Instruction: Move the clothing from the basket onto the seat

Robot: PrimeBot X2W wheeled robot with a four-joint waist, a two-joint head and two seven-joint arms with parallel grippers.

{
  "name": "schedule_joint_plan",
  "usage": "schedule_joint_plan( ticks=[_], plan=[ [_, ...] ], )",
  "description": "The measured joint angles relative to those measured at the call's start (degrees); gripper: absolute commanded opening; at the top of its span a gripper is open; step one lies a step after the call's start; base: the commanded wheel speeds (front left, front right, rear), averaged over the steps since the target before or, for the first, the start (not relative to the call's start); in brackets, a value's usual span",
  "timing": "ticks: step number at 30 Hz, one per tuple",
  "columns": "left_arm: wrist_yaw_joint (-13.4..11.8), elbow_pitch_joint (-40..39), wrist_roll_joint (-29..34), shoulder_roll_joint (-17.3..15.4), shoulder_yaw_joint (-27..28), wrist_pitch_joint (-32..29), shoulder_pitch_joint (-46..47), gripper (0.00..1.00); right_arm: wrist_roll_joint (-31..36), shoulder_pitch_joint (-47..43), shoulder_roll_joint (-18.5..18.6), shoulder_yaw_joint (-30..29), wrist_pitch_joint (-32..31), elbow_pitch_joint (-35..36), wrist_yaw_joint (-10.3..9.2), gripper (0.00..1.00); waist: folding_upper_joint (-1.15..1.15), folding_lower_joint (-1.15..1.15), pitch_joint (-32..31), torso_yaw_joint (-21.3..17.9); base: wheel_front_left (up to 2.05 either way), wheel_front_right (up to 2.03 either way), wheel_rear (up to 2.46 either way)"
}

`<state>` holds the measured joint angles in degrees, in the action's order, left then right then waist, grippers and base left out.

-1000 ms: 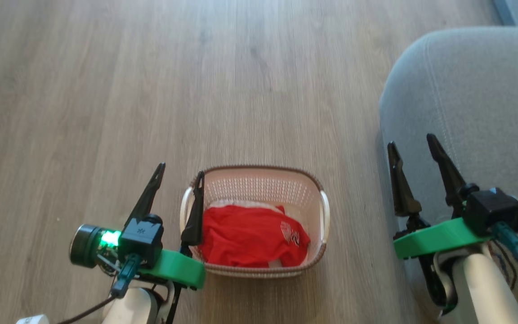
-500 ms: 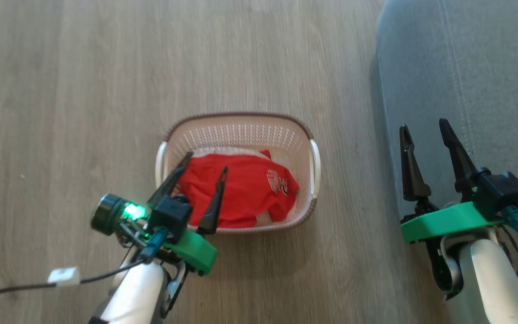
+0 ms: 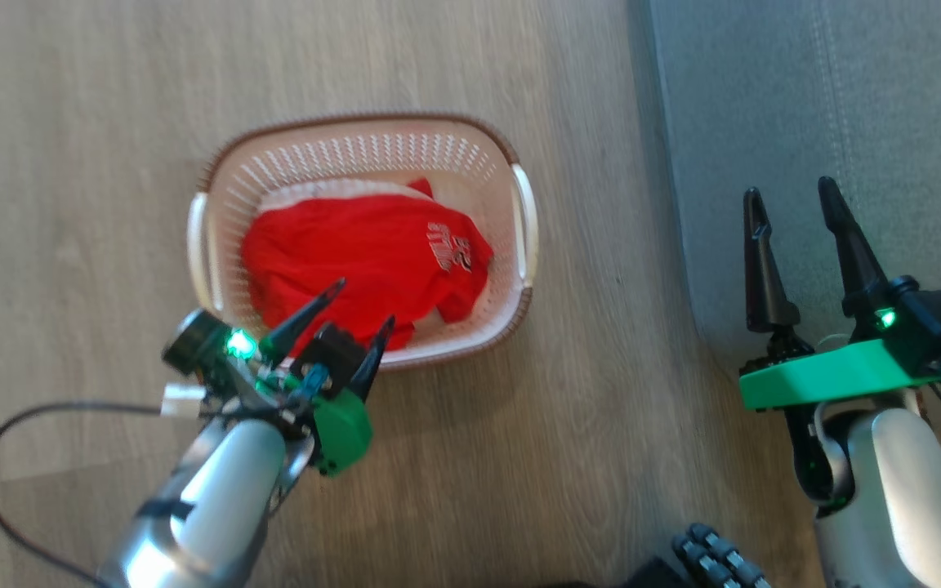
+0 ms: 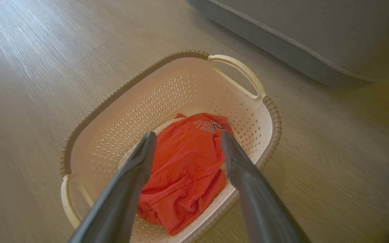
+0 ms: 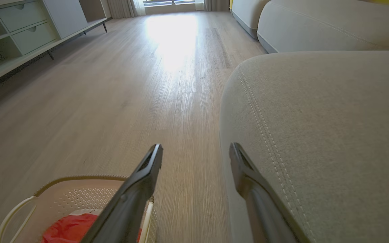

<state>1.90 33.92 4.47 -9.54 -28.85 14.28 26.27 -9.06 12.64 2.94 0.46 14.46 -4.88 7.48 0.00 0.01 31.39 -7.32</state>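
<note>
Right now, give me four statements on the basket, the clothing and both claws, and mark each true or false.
1. The clothing lies in the basket. True.
2. The left claw is shut on the clothing. False: it is open, at the basket's near side.
3. The right claw is open and holds nothing. True.
4. The basket stands on the seat. False: it stands on the floor beside the seat.

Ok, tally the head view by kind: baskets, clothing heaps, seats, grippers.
basket: 1
clothing heap: 1 (how many garments are in it cannot be told)
seat: 1
grippers: 2, the left gripper and the right gripper
Total: 5
</note>
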Motion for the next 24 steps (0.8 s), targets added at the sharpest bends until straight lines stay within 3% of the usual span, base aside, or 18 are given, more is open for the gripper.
schedule_joint_plan(
  ticks=[17, 24],
  plan=[
    [0.9, 22.2, 4.7, -5.4, -8.4, 0.0, 19.8, 1.0, -5.2, 3.3, 0.0, 3.9, 0.0, 4.4, 0.01, 1.0, 0.0, -0.01, 13.5, -8.2, 0.0, 0.0, 0.0],
    [-0.9, 32.1, 6.1, -6.5, -9.6, 0.0, 27.9, 1.0, -6.2, 3.3, 0.0, 4.6, 0.0, 5.9, 0.01, 1.0, 0.0, 0.0, 18.2, -11.4, 0.0, 0.0, 0.0]
  ],
)
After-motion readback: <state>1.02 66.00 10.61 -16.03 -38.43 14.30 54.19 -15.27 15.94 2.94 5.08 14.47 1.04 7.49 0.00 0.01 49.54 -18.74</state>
